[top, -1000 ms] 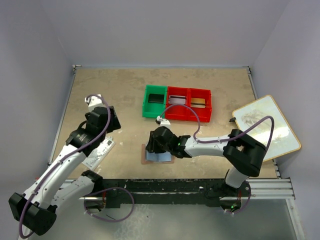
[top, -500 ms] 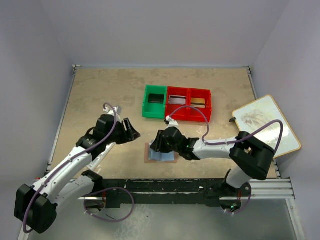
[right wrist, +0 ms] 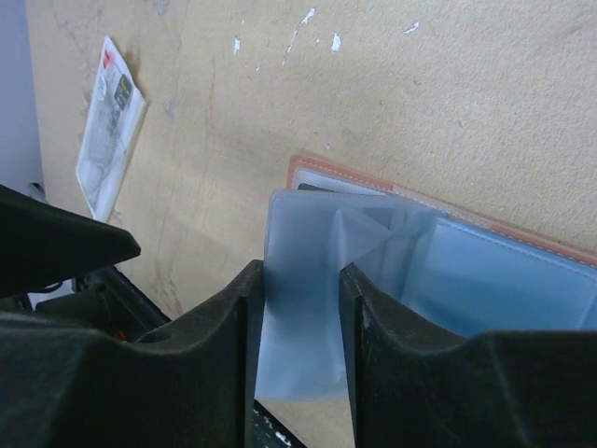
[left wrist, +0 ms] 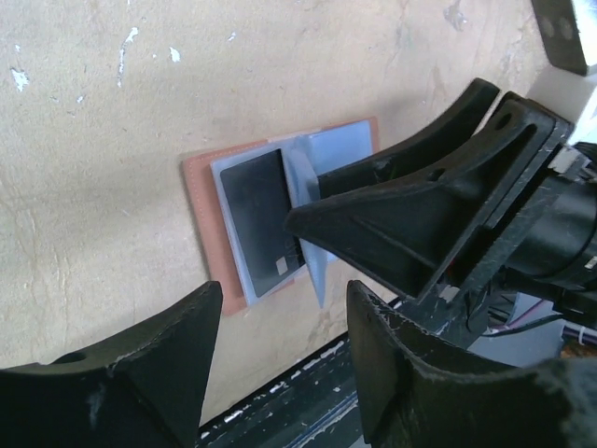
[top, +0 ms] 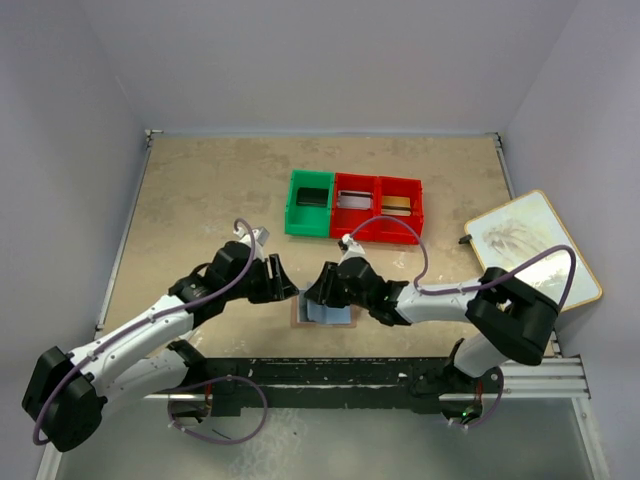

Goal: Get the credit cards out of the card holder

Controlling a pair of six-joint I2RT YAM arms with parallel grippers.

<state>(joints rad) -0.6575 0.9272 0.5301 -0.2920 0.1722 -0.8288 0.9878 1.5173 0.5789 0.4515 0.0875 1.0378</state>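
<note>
The card holder (top: 298, 318) lies open by the table's front edge, with a reddish-brown rim (left wrist: 201, 233) and blue-grey lining. A dark card (left wrist: 261, 219) sits in its clear sleeve. My right gripper (right wrist: 298, 308) is shut on a translucent blue inner flap (right wrist: 303, 280). The flap is lifted off the holder and fills the gap between the fingers (left wrist: 392, 224). My left gripper (left wrist: 284, 373) hovers just left of the holder, open, with nothing between its fingers. In the top view both grippers meet over the holder, the left gripper (top: 291, 288) beside the right gripper (top: 318, 295).
A green bin (top: 309, 203) and two joined red bins (top: 378, 210) stand behind the holder. A white packet with a red mark (right wrist: 110, 126) lies to the left. A wooden-rimmed board (top: 530, 250) leans at the right edge. The black rail (top: 380, 375) runs along the front.
My left arm has swung right from the table's left side to the holder, and its jaws have narrowed somewhat. My right gripper has stayed at the holder and shifted slightly right.
</note>
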